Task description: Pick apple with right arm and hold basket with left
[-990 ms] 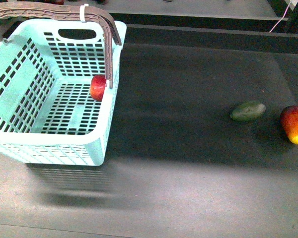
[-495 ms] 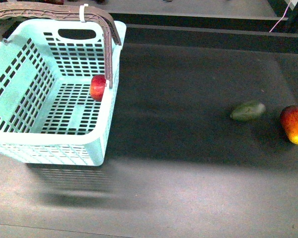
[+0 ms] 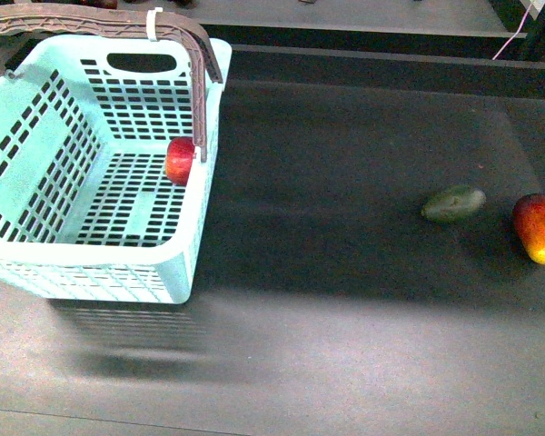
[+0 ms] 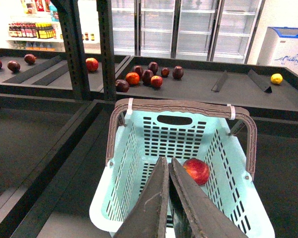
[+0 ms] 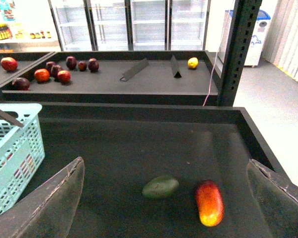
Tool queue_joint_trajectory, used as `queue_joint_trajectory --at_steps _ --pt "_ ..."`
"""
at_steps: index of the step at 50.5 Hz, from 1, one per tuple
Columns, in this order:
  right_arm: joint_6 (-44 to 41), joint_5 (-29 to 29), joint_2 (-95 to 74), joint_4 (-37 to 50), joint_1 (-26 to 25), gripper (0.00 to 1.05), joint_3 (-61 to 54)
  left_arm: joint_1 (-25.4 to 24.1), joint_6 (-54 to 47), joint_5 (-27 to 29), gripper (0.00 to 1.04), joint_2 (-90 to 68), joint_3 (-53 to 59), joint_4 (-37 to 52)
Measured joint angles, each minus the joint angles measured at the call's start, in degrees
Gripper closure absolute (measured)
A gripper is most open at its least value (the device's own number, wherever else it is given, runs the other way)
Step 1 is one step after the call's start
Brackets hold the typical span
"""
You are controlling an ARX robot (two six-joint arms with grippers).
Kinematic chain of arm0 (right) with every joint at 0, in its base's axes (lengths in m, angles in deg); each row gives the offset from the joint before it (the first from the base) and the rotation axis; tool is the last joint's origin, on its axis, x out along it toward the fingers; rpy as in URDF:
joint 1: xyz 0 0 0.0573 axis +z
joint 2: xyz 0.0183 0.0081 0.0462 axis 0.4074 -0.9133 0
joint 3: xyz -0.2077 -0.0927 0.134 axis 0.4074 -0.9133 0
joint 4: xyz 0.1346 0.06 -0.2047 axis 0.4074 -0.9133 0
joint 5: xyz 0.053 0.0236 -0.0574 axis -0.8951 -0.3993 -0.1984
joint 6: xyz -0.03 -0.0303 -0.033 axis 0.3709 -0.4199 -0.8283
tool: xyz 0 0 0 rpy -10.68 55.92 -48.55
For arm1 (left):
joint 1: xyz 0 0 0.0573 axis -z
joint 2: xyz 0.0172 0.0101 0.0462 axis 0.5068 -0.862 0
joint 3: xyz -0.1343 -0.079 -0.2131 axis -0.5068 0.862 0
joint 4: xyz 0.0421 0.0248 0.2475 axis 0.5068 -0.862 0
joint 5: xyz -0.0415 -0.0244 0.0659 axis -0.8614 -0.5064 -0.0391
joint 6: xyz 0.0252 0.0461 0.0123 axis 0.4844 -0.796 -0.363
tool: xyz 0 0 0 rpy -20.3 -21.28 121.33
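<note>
Nothing has moved in the front view over the last second: the apple (image 3: 180,161) lies as before inside the basket (image 3: 91,272), against its right wall, far from the green fruit (image 3: 454,203) and the long red-yellow fruit (image 3: 539,228). Since no arm shows here, I judge the picking has not begun. From the left wrist, the left gripper (image 4: 169,171) is closed and empty above the basket. From the right wrist, the right gripper (image 5: 164,173) stands wide open over the two fruits. No writing is readable.

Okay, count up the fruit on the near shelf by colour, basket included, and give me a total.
Red: 1, the apple inside the basket
Dark green: 1, the oval fruit
Red-orange-yellow: 1, the elongated fruit
Total: 3
</note>
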Motion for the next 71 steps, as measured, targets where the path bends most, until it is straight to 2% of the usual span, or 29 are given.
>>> queue_joint_trajectory --at_steps 26,44,45,53,71 --pt "0.0 0.0 0.0 0.0 0.0 0.09 0.0 0.0 0.0 0.0 1.01 0.1 0.0 -0.1" --pt "0.0 0.0 0.0 0.0 0.0 0.09 0.0 0.0 0.0 0.0 0.38 0.1 0.0 -0.1" --pt "0.0 0.0 0.0 0.0 0.0 0.09 0.0 0.0 0.0 0.0 0.38 0.1 0.0 -0.1" --pt "0.0 0.0 0.0 0.0 0.0 0.09 0.0 0.0 0.0 0.0 0.07 0.1 0.0 -0.1" --pt "0.0 0.0 0.0 0.0 0.0 0.09 0.0 0.0 -0.1 0.0 0.07 0.1 0.0 -0.1"
